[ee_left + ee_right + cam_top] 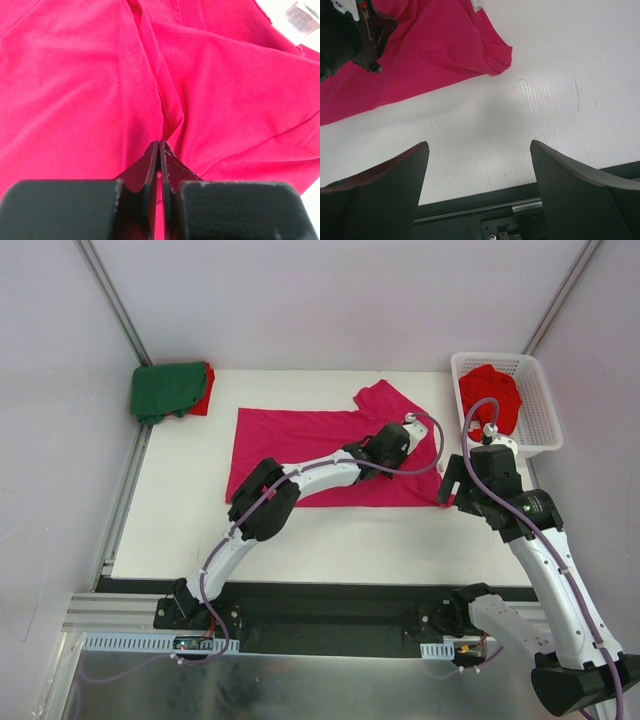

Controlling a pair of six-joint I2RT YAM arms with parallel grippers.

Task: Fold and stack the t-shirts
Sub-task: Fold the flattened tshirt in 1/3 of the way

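A magenta-pink t-shirt (300, 445) lies spread flat on the white table, one sleeve sticking out at the far right. My left gripper (402, 432) rests on it near that sleeve. In the left wrist view its jaws (159, 145) are shut, and creases of the pink cloth (225, 100) bunch at the tips. My right gripper (450, 482) is open and empty beside the shirt's near right corner (490, 55), over bare table (520, 115). A folded dark green t-shirt (165, 390) lies on a red one (206, 390) at the far left corner. Another red t-shirt (490, 398) sits in the basket.
A white plastic lattice basket (540, 410) stands at the far right corner. Metal frame posts rise at both far corners. The table's black front rail (485, 207) lies just below my right gripper. A white label (301, 15) shows at the shirt's edge.
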